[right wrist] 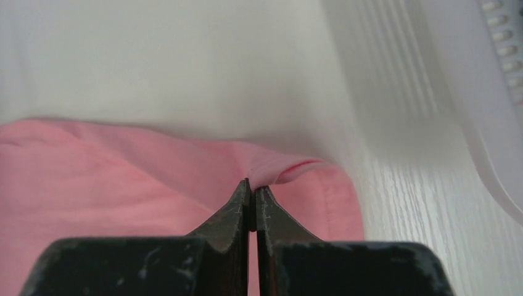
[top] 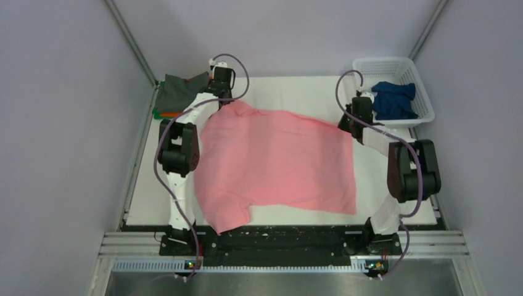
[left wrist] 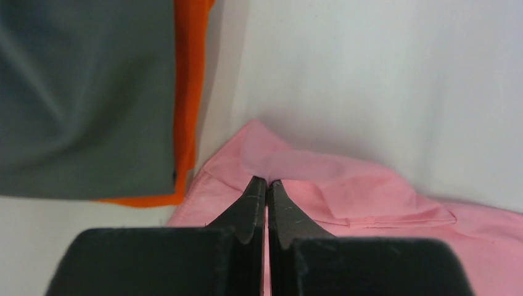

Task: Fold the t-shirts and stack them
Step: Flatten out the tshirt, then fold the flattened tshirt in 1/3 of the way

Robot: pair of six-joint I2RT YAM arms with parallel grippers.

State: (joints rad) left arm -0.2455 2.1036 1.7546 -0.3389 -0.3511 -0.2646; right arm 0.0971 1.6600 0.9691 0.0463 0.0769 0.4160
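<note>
Because both arms reach to the far half of the flat white table (top: 296, 89), the light pink soft cloth t-shirt (top: 277, 160) lies spread between them over the middle of the board, with its near edge close to the arm bases. It looks held this way so the cloth is drawn taut along its far edge and can be laid flat or dragged before a fold. Its long axis runs across the table from left to right. One short sleeve juts out at the near left, so I judge the neck end points left and the hem right. The far edge slants, sitting further back on the left than on the right.

The white plastic lattice basket (top: 425, 117) stands at the far right corner, probably as the supply bin, with a crumpled navy blue cloth shirt (top: 393, 98) waiting inside. At the far left corner a folded dark grey cloth shirt (left wrist: 86, 92) rests on an orange cloth shirt (left wrist: 188, 92), apparently the finished stack, kept just beside the pink cloth.

The left gripper (left wrist: 266, 182) has its fingers pressed together on the pink shirt's far left corner. The right gripper (right wrist: 251, 184) pinches the stitched far right corner likewise, near the basket wall
</note>
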